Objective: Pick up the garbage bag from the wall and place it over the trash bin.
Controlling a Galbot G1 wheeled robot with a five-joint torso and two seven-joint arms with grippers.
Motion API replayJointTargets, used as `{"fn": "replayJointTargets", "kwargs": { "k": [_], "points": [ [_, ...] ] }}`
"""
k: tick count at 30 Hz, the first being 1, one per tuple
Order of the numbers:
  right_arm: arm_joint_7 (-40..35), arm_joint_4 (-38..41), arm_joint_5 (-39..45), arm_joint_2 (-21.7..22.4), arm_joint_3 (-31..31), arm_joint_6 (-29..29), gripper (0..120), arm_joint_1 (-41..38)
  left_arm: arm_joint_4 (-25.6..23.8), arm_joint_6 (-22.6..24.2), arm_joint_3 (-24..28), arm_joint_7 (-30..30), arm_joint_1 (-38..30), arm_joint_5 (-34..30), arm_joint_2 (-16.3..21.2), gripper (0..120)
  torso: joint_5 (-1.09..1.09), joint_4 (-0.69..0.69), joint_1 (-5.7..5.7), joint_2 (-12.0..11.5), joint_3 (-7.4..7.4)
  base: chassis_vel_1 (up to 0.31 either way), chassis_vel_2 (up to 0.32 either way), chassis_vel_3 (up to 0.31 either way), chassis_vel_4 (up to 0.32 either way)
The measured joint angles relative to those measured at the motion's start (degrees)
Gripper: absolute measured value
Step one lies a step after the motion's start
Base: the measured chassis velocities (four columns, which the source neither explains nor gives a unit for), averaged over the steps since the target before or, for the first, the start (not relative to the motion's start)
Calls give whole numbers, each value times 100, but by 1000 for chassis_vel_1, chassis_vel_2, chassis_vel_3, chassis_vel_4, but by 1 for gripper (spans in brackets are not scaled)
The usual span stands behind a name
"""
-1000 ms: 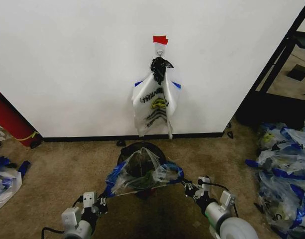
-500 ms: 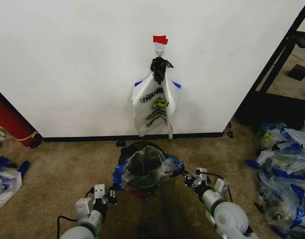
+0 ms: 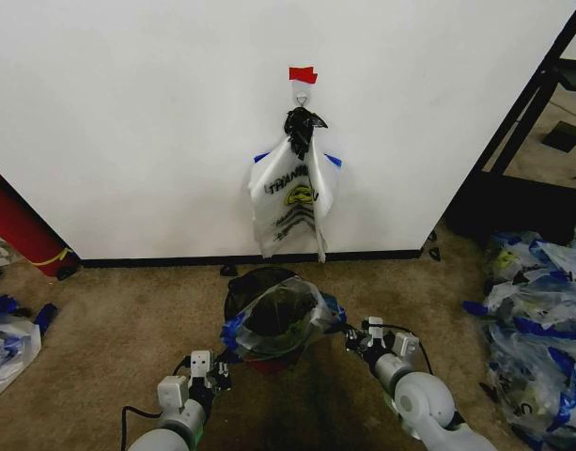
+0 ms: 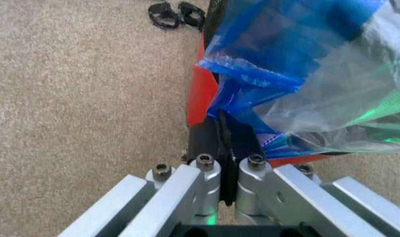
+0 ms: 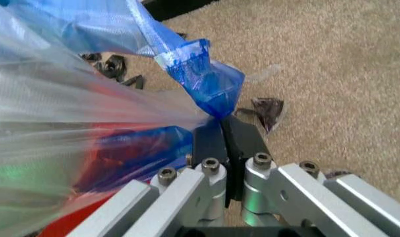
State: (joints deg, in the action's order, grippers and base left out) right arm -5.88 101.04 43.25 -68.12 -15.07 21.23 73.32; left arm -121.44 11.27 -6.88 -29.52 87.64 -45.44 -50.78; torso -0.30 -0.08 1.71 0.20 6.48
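While the garbage bag [image 3: 280, 321] lies draped over the mouth of the trash bin [image 3: 242, 285] on the carpet floor [image 3: 118, 310], both grippers grip its blue edges low down. The bin stands just in front of the black baseboard of the wall [image 3: 137, 122], near the middle of the floor's far edge. On the bin's left side, the left gripper [image 3: 218, 368] has its jaws pressed together on a fold of the blue plastic; the left wrist view shows that pinch close beside the bin's red base [image 4: 201, 94]. On the bin's right side, the right gripper [image 3: 355, 340] has its jaws clamped narrow on a bunched blue handle, with clear film stretching from it toward the bin in the right wrist view. Above the bin, a whiter bag [image 3: 295, 202] with black lettering hangs from a hook [image 3: 302, 97] under a red tape strip [image 3: 303, 74]. Heaped bags [image 3: 537, 310] lie along the floor's right edge.
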Motion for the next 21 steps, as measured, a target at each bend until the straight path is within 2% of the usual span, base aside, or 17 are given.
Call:
{"fn": "replayJointTargets", "kwargs": {
  "k": [4,7,12,13,14,19,20,21],
  "points": [
    [11,48,11,-7,12,-41,0,-14,-199,37,-106,-32,185,67,20,0,0,0,0,0,0,0,0,0,0],
    [22,147,18,9,-1,-71,3,43,-334,68,-179,-41,332,138,50,7,0,1,0,0,0,0,0,0,0],
    [159,588,-1,187,-171,-186,25,437,-738,75,-367,-52,810,544,118,27,0,0,0,0,-1,0,0,0,0],
    [159,588,-1,187,-171,-186,25,437,-738,75,-367,-52,810,544,118,27,0,0,0,0,-1,0,0,0,0],
    [188,659,-7,220,-205,-202,27,502,-782,65,-383,-54,871,620,123,32,0,0,0,0,-1,0,0,0,0],
    [357,1141,-97,432,-467,-395,51,882,-1113,-43,-429,-67,1170,1010,119,54,0,0,-1,0,-1,0,0,0,0],
    [357,1141,-97,432,-467,-395,51,882,-1113,-43,-429,-67,1170,1010,119,54,0,0,-1,0,-1,0,0,0,0],
    [375,1211,-143,462,-508,-455,54,938,-1156,-67,-433,-60,1200,1054,121,59,0,0,-1,0,-1,0,0,0,0]
  ]
}}
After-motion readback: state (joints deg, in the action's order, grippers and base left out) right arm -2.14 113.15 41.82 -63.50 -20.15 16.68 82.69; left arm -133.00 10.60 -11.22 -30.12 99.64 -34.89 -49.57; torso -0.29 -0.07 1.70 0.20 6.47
